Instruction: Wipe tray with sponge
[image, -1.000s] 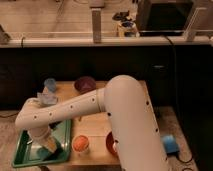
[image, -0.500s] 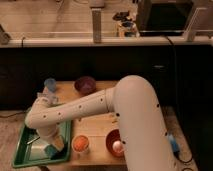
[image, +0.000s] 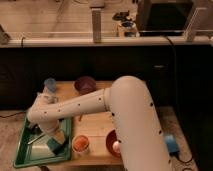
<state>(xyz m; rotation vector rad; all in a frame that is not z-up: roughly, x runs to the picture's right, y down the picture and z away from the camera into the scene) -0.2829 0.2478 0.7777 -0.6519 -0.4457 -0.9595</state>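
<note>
Arm (image: 90, 105) bent, end effector (image: 56, 141) low left

end effector (image: 53, 135) at sponge (image: 61, 139), inside tray (image: 22, 144)

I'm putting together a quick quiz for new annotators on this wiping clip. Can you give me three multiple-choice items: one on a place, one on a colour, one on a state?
1. Where is the gripper?
A. down in the tray, at the sponge
B. up by the far window
C. on the floor

2. What colour is the tray?
A. red
B. green
C. white

3. How does the orange-filled cup stand?
A. tipped on its side
B. upside down
C. upright, beside the tray

Answers:
1 A, the arm ends inside the tray's rim, next to the sponge.
2 B, its rim and floor show green.
3 C, its open top with the orange filling faces up.
</note>
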